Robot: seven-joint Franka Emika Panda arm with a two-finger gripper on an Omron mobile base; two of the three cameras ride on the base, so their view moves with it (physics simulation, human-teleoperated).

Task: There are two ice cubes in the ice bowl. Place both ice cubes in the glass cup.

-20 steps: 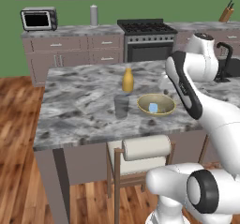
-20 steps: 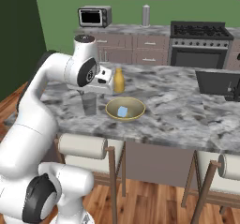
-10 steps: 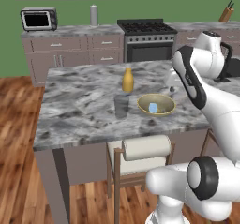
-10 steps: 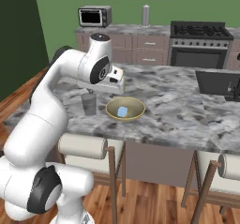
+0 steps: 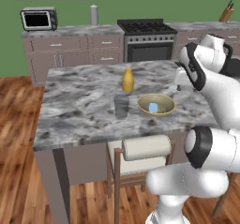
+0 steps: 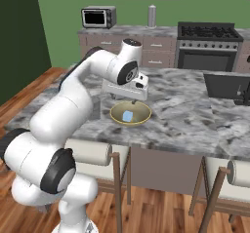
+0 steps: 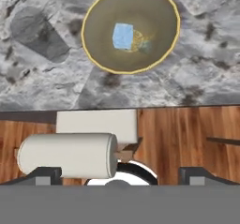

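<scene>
gripper [image 6: 134, 100] open above ice bowl [image 6: 117, 113]

The arm swings from above the glass cup [image 5: 121, 106] across toward the ice bowl [image 6: 117, 113], so the gripper [image 6: 133, 101] now hangs high on the bowl's near side, its jaws spreading slightly wider than a second ago.

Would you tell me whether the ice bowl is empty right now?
Not empty: the ice bowl holds one pale-blue ice cube near its middle. A second cube cannot be made out.
</scene>
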